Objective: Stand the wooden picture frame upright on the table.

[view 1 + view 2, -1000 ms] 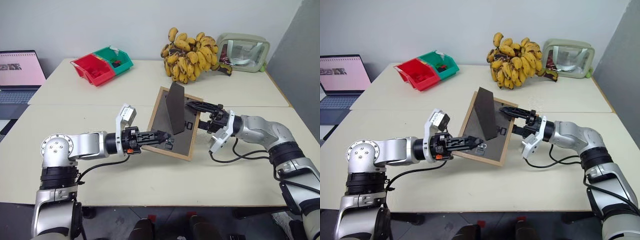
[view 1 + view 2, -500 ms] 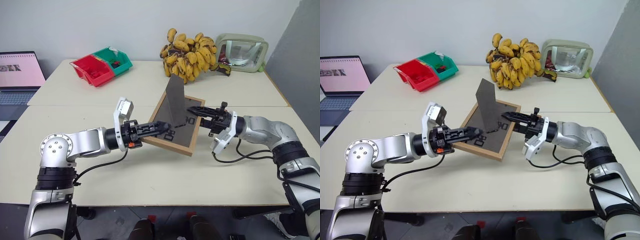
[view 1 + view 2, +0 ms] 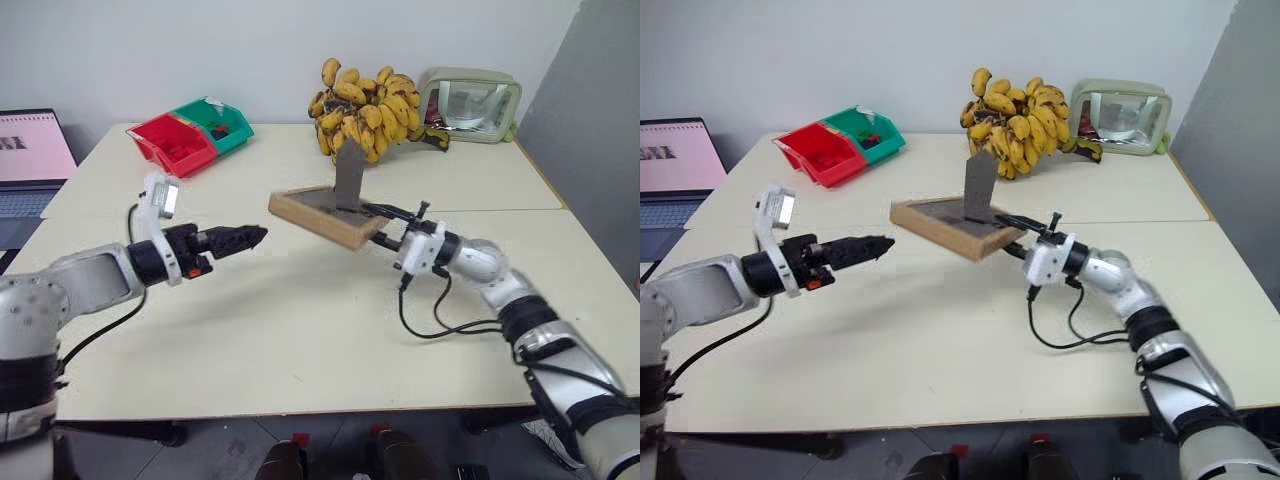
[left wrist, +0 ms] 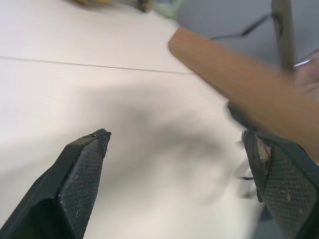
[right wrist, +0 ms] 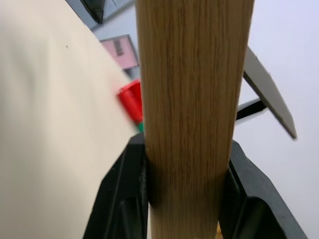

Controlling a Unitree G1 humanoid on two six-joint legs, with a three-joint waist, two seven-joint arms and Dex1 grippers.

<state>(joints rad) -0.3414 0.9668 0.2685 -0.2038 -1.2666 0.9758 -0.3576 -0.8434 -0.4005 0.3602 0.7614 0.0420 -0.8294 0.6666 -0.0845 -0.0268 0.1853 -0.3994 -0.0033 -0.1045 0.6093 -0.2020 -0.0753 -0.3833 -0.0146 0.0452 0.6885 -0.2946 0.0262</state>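
The wooden picture frame (image 3: pixel 322 214) hangs roughly level a little above the table (image 3: pixel 300 330), back panel up, with its dark stand (image 3: pixel 348 178) sticking up. My right gripper (image 3: pixel 385 222) is shut on the frame's right edge; the right wrist view has the wood edge (image 5: pixel 192 99) clamped between the black fingers (image 5: pixel 124 194). My left gripper (image 3: pixel 250 236) stands apart to the left of the frame, open and empty. Its wrist view shows both fingertips (image 4: pixel 82 184) spread wide, the frame's edge (image 4: pixel 239 74) beyond them.
A bunch of bananas (image 3: pixel 365 100) and a green-rimmed clear case (image 3: pixel 470 95) stand at the back. Red and green bins (image 3: pixel 190 140) sit at the back left, and a laptop (image 3: pixel 30 150) at the far left. The table's seam (image 3: pixel 480 210) runs behind the frame.
My left gripper let go of the frame, opened and drew away to the left. The right gripper rolled, tipping the frame from a steep tilt to about level. The camera also shifted.
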